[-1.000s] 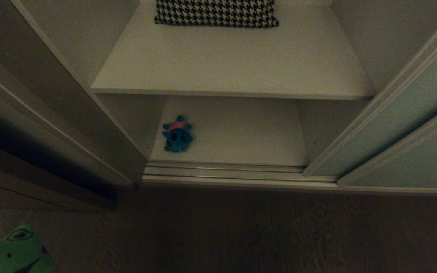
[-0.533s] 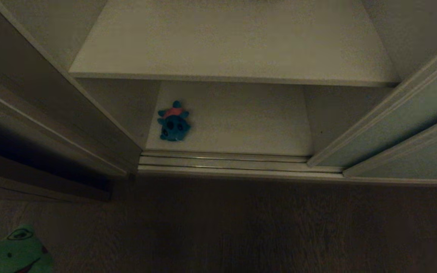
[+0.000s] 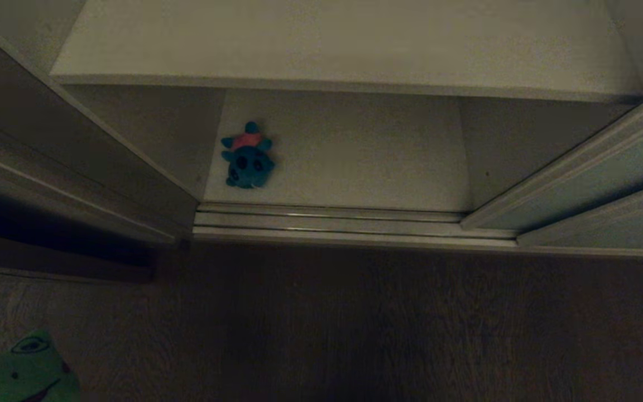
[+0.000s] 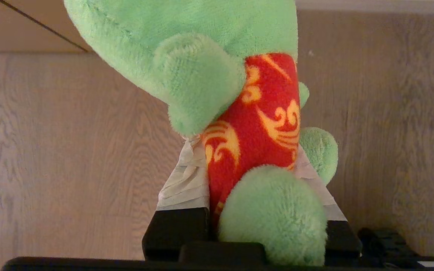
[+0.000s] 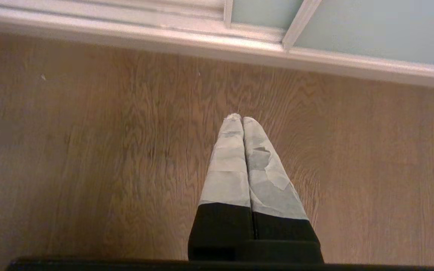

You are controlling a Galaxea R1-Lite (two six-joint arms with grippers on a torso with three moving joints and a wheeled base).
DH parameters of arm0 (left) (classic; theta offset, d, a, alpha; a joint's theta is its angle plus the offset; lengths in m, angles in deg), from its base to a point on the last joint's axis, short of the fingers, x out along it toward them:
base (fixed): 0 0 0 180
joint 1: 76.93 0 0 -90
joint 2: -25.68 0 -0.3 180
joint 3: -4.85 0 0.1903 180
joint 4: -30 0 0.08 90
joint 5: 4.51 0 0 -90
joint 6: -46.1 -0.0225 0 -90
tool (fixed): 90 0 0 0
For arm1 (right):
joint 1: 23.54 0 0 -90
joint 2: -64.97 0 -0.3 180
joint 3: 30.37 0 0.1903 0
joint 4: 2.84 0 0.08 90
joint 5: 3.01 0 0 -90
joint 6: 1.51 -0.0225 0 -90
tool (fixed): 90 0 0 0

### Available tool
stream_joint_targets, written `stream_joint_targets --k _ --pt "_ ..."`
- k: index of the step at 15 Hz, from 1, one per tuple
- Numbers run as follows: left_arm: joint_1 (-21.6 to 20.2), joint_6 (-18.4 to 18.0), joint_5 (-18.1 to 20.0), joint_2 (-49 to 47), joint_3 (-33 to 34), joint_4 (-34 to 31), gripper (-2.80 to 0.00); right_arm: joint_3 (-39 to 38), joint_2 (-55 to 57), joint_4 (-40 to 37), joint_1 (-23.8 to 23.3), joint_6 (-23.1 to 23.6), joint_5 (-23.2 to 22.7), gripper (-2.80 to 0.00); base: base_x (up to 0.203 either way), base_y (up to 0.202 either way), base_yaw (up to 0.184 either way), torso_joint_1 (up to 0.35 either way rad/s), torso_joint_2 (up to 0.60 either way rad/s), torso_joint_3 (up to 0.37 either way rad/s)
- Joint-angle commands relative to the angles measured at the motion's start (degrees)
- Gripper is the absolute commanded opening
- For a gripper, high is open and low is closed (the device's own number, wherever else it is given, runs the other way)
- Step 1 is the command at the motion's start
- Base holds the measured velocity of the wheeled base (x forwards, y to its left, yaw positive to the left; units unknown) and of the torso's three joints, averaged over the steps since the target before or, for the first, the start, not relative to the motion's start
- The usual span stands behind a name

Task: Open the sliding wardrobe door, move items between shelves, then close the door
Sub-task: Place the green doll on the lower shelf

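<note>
Door already slid aside: the sliding wardrobe door [image 3: 606,167] stands at 3 o'clock of the opening, and the wardrobe interior is exposed. Judged step: mid-transfer, one toy in hand and awaiting a shelf.

Left gripper [image 4: 247,177] is clamped on the green frog [image 4: 217,75] across its red patterned middle; the taped fingers [image 4: 187,184] press in from both sides. In the head view only the frog's face [image 3: 17,371] shows, at 7 o'clock, low over the wood floor [image 3: 355,324] and well apart from the wardrobe.

Right gripper [image 5: 241,120] hangs idle over the floor near the floor track [image 5: 126,34], fingertips pressed together, holding nothing.

Contents:
- Lower shelf [image 3: 355,151]: the teal-blue toy [image 3: 247,159], at 9 o'clock of the board, near the left wall and just behind the track [image 3: 327,223].
- Upper shelf [image 3: 344,44]: the visible part is bare.

Next move, as I judge it: carry the frog up and forward past the track and set it on a shelf, clearing the board's front edge. The soft body may sag or slip in the pinch.
</note>
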Motion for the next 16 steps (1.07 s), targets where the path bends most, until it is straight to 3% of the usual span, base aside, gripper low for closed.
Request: stream_joint_targets --k 1,16 --pt "-0.02 0.01 -0.02 -0.16 0.00 -0.09 -2.80 0.04 -0.12 0.02 0.02 0.03 -0.03 -2.80 0.000 0.000 0.000 0.002 0.01 -0.203" --pt "-0.02 -0.09 0.02 -0.16 0.09 0.18 -2.80 0.03 -0.18 0.05 0.02 0.03 -0.03 -2.80 0.000 0.000 0.000 0.004 0.00 -0.180"
